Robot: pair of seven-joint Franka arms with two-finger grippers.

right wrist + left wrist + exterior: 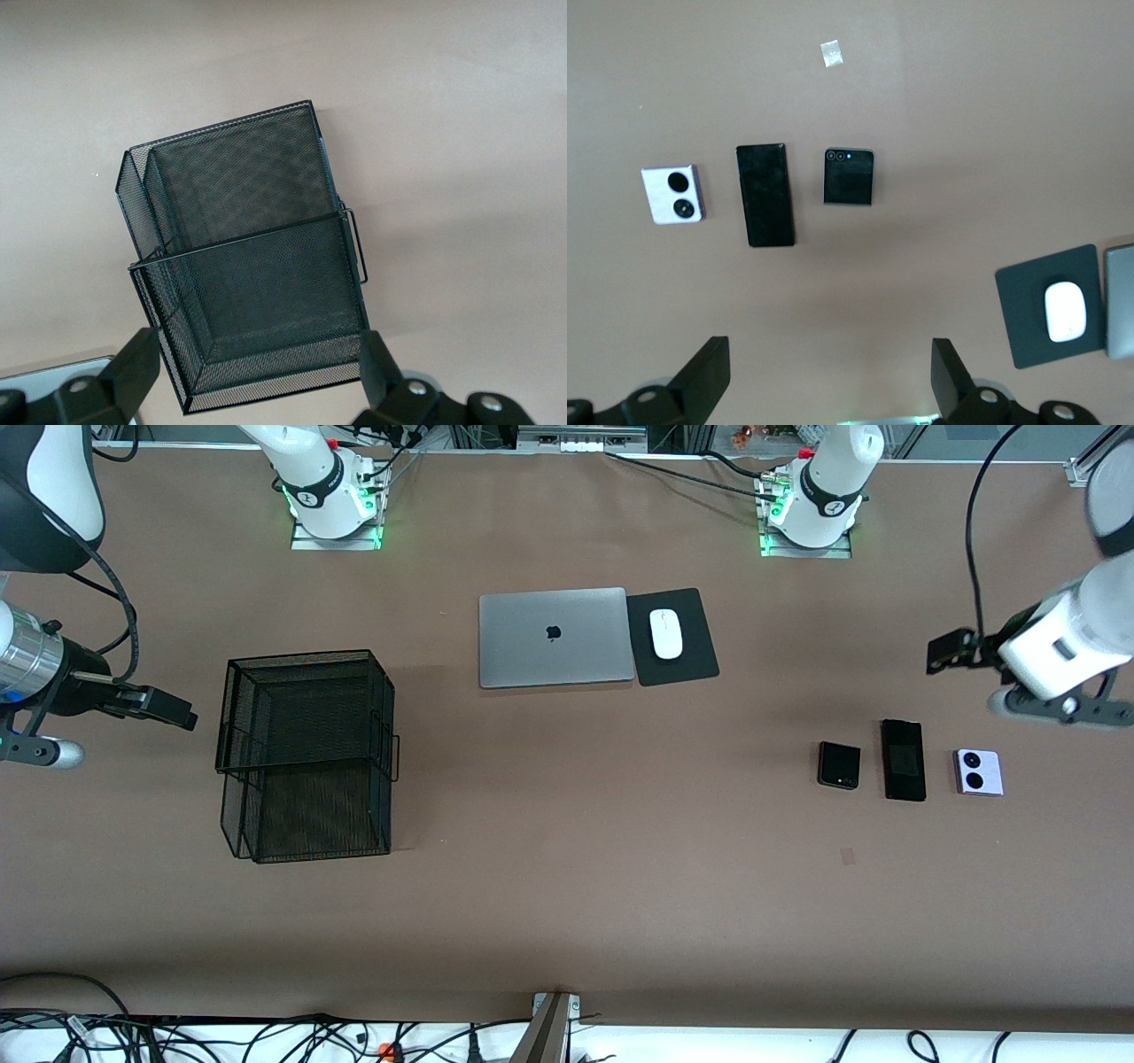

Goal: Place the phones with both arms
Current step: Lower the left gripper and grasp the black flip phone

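Three phones lie in a row toward the left arm's end of the table: a squarish black folded phone (838, 765), a long slim black slab (904, 759) and a lilac-white phone (977, 771) with two round black lenses. The left wrist view shows the folded phone (849, 176), the slab (765, 195) and the lilac-white phone (672, 195). My left gripper (952, 651) (828, 381) is open and empty, up over bare table beside the row. My right gripper (168, 708) (257, 372) is open and empty, up beside the black mesh basket (306, 753) (244, 257).
A closed grey laptop (552, 638) lies mid-table with a white mouse (665, 633) on a black pad (687, 607) beside it. The basket stands toward the right arm's end and holds nothing. A small tape scrap (848, 856) lies nearer the front camera than the phones.
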